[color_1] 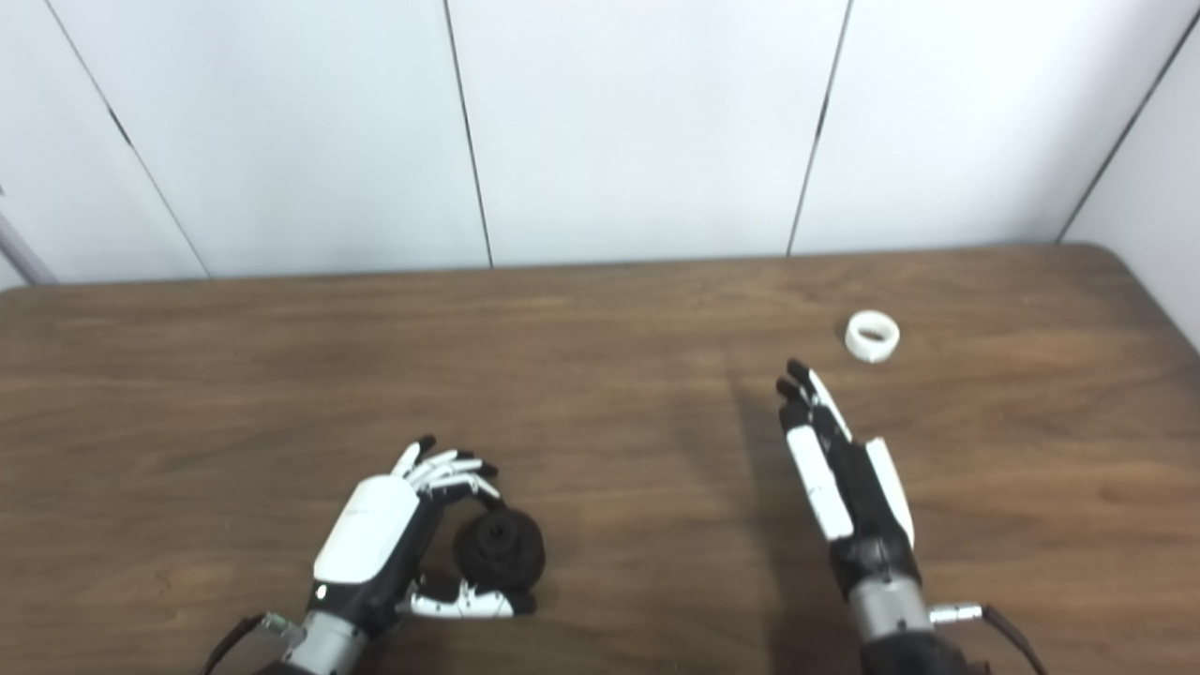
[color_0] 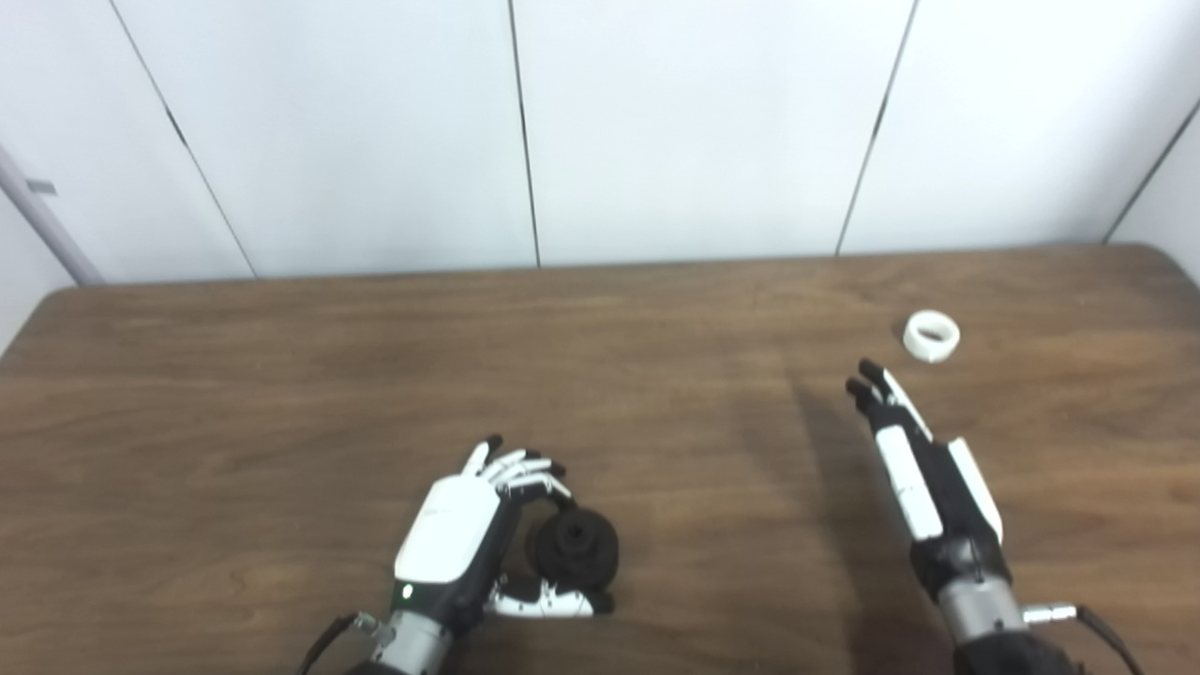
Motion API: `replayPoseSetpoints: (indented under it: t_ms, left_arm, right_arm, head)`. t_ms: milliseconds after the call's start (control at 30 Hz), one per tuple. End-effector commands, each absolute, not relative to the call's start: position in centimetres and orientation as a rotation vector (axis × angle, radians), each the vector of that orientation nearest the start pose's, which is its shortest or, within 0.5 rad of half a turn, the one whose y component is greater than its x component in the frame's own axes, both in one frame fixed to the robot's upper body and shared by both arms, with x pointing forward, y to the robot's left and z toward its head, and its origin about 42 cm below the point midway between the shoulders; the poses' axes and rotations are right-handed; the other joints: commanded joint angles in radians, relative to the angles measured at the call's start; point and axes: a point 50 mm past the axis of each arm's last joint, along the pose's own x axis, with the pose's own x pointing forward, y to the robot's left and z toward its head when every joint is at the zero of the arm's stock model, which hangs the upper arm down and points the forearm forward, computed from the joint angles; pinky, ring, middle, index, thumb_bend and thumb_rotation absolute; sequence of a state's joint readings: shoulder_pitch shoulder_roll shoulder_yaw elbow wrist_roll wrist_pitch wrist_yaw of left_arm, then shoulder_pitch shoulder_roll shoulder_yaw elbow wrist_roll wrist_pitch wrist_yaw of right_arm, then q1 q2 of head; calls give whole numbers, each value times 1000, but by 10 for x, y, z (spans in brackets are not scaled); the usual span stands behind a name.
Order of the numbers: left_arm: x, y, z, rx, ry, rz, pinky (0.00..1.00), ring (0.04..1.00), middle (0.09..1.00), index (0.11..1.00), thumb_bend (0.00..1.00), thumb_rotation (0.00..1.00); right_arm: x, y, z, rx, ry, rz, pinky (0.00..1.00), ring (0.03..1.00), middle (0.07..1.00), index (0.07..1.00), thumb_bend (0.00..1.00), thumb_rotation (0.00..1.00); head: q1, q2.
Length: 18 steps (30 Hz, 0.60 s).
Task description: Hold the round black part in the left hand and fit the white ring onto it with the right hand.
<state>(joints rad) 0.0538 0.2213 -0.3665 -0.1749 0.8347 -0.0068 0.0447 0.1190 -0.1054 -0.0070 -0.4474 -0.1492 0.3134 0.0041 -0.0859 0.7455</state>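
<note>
Left hand near the front edge of the wooden table, fingers above and thumb below curled around the round black part; whether they press on it cannot be told. Right hand empty, fingers straight, extended toward the white ring. Ring lies flat on the table just beyond those fingertips, apart from them.
</note>
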Motion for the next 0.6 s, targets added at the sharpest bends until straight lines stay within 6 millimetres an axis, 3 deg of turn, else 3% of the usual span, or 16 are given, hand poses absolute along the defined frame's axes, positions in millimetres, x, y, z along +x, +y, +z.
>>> replayPoseSetpoints:
  t_ms: [0, 167, 367, 433, 500, 567]
  left_arm:
    - [245, 180, 118, 1018, -257, -298, 979, 858, 781, 486, 521, 49]
    - [244, 181, 118, 1020, -251, -302, 977, 858, 779, 486, 521, 49]
    - [242, 186, 118, 1029, -253, -312, 972, 858, 779, 486, 521, 48]
    - [242, 190, 118, 1028, -255, -316, 971, 857, 779, 486, 521, 48]
    - [242, 194, 118, 1029, -257, -317, 969, 856, 780, 486, 521, 48]
    - [242, 197, 118, 1031, -259, -316, 967, 852, 776, 486, 521, 48]
  right_arm:
    - [240, -252, 188, -298, -91, -68, 985, 961, 935, 936, 477, 1000]
    - [252, -266, 203, -493, -112, -138, 903, 910, 904, 889, 513, 958]
    - [275, -286, 224, -648, -127, -205, 846, 890, 892, 834, 600, 547]
    - [286, -293, 230, -727, -118, -231, 861, 893, 888, 821, 659, 468]
    - [295, -299, 237, -801, -117, -248, 881, 903, 891, 815, 703, 456]
    - [305, -303, 243, -849, -123, -257, 952, 930, 907, 805, 727, 374]
  head:
    - [-1, 0]
    - [-25, 6]
    - [-103, 2]
    - [-147, -1]
    - [-186, -5]
    - [-215, -10]
